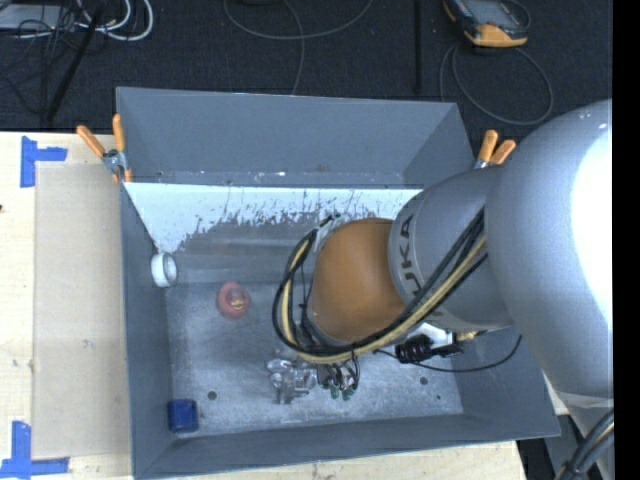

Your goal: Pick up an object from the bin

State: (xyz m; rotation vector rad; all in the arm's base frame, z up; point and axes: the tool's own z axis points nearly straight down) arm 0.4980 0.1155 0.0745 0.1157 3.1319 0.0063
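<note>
My gripper (291,378) hangs low over the bin floor, near the front and about mid-width, under the arm's orange cover. Nothing shows in it. A small reddish round thing (233,299) lies on the floor up and to the left of the gripper, well apart from it. A blue block (182,415) sits in the bin's front left corner, left of the gripper. A short white cylinder (163,268) rests against the left wall, farther back.
The arm and its cables cover the bin's right half and hide the floor beneath. The bin's sloped walls close in on all sides. Bare floor lies between the gripper and the three loose things.
</note>
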